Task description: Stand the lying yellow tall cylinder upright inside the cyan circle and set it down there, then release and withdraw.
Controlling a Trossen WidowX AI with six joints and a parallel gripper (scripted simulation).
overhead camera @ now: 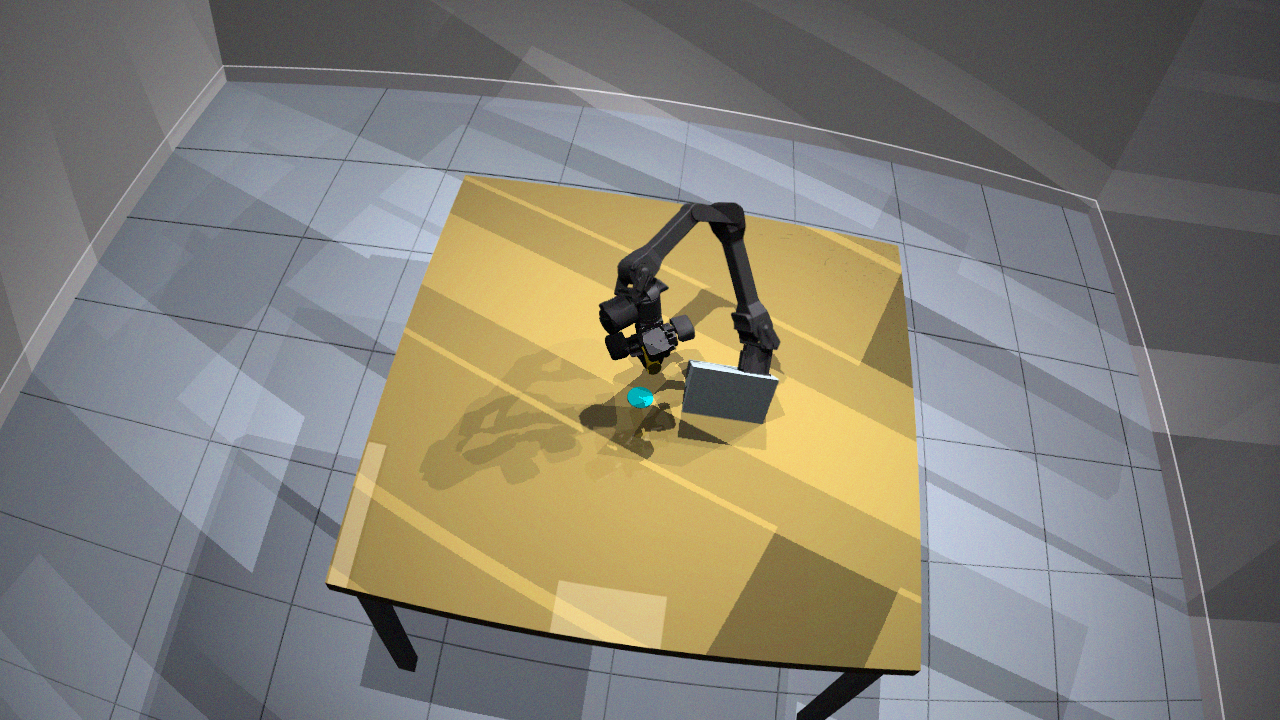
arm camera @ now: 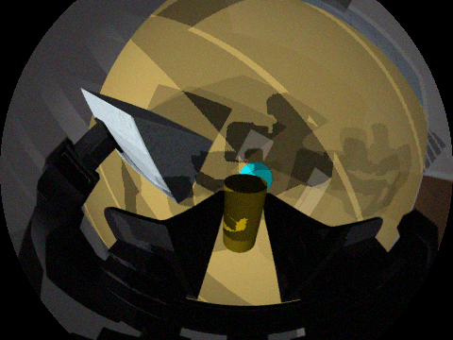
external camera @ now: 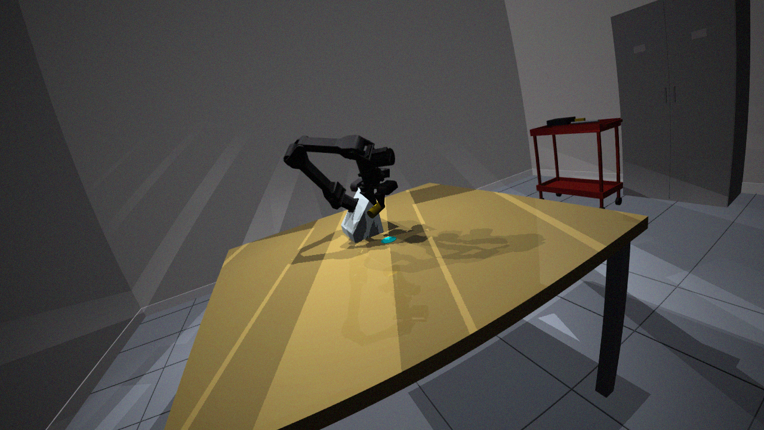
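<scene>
The yellow cylinder (overhead camera: pixel 654 366) (external camera: pixel 375 209) (arm camera: pixel 242 212) is between the fingers of my gripper (overhead camera: pixel 654 358) (external camera: pixel 378 203) (arm camera: pixel 244 196), which is shut on it. The cylinder is tilted and held in the air above the table, as the exterior view shows. The flat cyan circle (overhead camera: pixel 640 397) (external camera: pixel 388 240) (arm camera: pixel 257 174) lies on the table below the gripper. In the wrist view the cylinder's far end covers the circle's near edge. Nothing stands on the visible part of the circle.
A grey wedge-shaped block (overhead camera: pixel 729 392) (external camera: pixel 358 221) (arm camera: pixel 172 146) stands on the table (overhead camera: pixel 537 537) (external camera: pixel 341 331) close beside the circle, by the arm's base. A red cart (external camera: pixel 579 128) stands beyond the table.
</scene>
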